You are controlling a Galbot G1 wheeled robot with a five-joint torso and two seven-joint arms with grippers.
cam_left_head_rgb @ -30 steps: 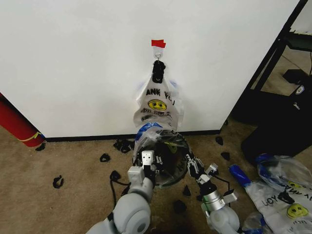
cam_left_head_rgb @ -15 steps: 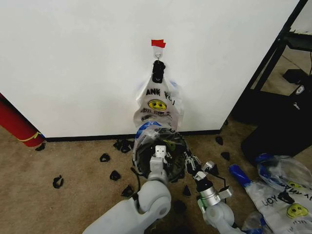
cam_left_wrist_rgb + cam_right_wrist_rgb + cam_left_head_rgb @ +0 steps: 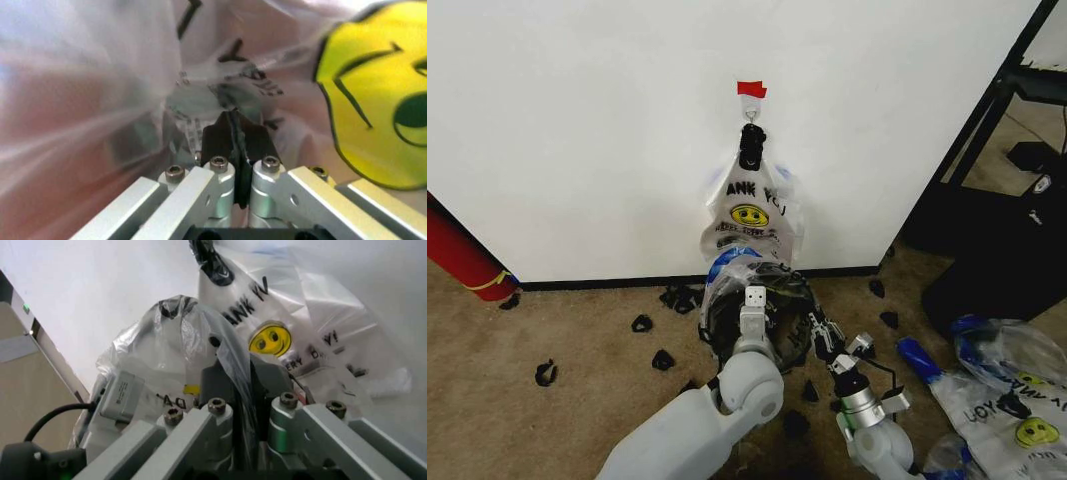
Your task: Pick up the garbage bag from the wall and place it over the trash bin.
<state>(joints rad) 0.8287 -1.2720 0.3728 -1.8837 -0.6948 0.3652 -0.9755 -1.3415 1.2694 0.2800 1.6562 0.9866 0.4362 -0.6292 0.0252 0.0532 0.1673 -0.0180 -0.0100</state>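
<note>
The hanging bags (image 3: 752,215) read "ANK YOU".

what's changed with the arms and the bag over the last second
The left claw swung from the open garbage bag's left rim inward into its middle, shut on nothing. The right claw stayed at the right rim, pinching the bag. The hanging bunch of bags didn't move.

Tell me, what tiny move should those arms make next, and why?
Probably spread the bag wider. Only the right gripper is shut on plastic, the left is shut empty inside the bag, and the bag hangs open from the right gripper rather than draped round the bin.
</note>
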